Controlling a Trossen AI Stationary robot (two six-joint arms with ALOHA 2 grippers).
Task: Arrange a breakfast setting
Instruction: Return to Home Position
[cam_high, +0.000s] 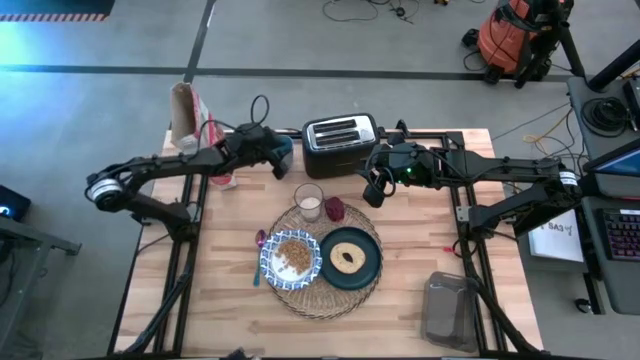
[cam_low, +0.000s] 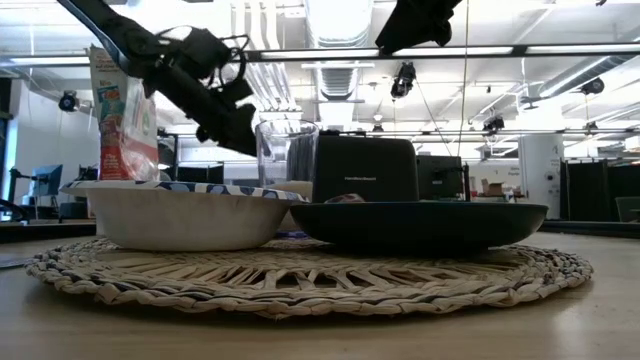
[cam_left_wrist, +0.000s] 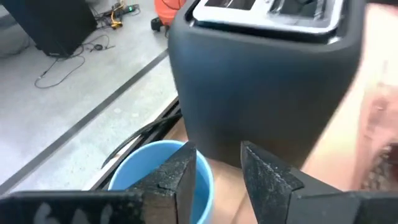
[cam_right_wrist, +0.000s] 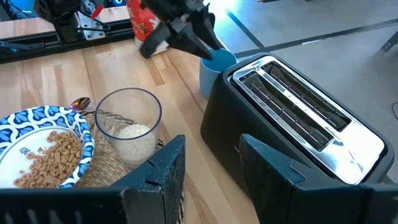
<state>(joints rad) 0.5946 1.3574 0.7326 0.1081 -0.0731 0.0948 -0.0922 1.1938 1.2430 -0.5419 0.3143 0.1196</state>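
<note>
A round woven placemat (cam_high: 322, 292) lies mid-table. On it sit a blue-and-white bowl (cam_high: 291, 258) of cereal and a dark teal plate (cam_high: 350, 258) with a round pastry. At the mat's far edge stand a clear glass (cam_right_wrist: 127, 124) with some milk and a small dark-red item (cam_high: 334, 208). A spoon (cam_high: 261, 240) lies left of the bowl. My left gripper (cam_left_wrist: 217, 180) stands open over a small blue cup (cam_left_wrist: 155, 180) left of the toaster. My right gripper (cam_right_wrist: 211, 168) hangs open above the toaster's right end, holding nothing. My left gripper comes slanting down from the table's left, one fingertip (cam_left_wrist: 180, 177) over the blue cup's rim (cam_left_wrist: 138, 157) on its toaster side. I cannot tell whether that finger touches the rim. The cup stands upright on the table.
A black-and-silver toaster (cam_high: 340, 143) stands at the far edge between the two grippers. A cereal box (cam_high: 185, 112) stands at the far left corner, and a clear plastic container (cam_high: 447, 310) lies near the right front corner.
</note>
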